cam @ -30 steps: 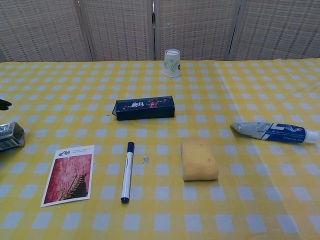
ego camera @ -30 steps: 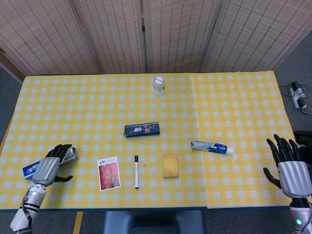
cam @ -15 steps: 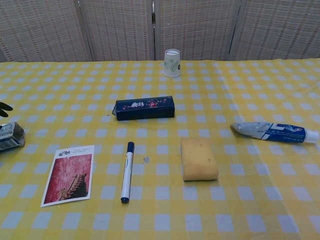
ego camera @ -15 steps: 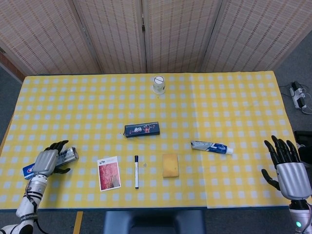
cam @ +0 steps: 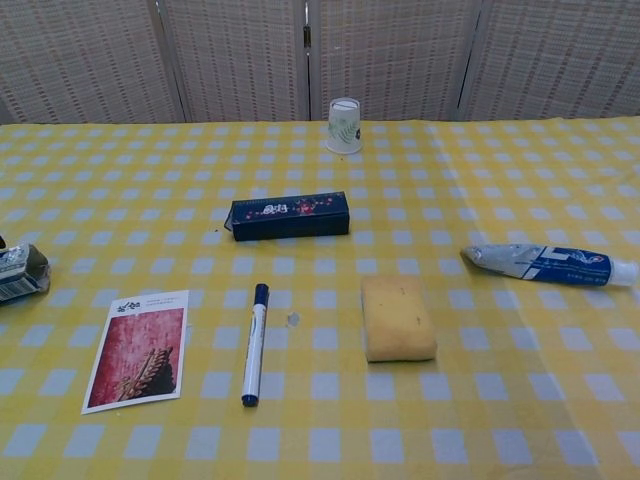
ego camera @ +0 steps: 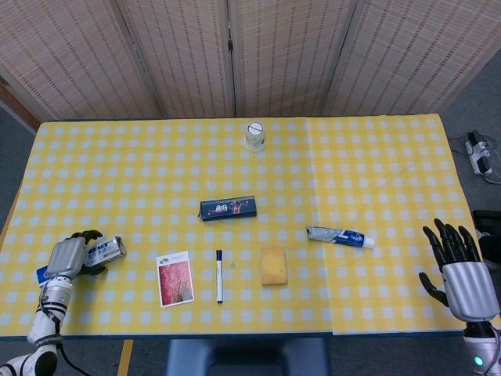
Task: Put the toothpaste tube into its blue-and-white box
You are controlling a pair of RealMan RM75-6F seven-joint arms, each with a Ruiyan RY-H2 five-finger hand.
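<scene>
At the far left edge of the checked tabletop [ego camera: 352, 180], the left hand [ego camera: 67, 257] is lying over the box [ego camera: 100, 252], fingers curled onto it; whether it is truly gripping is unclear. Moving right, a card [ego camera: 174, 278], a pen [ego camera: 219, 276] and a sponge [ego camera: 274, 265] are lying in a row. Right of them, the tube [ego camera: 339, 236] is lying flat, well apart from the box. At the far right, the right hand [ego camera: 462, 274] is hovering over the edge, fingers spread, holding nothing.

Left hand [ego camera: 67, 256] lies low, fingers curled down; right hand [ego camera: 463, 274] is level, fingers spread apart.
</scene>
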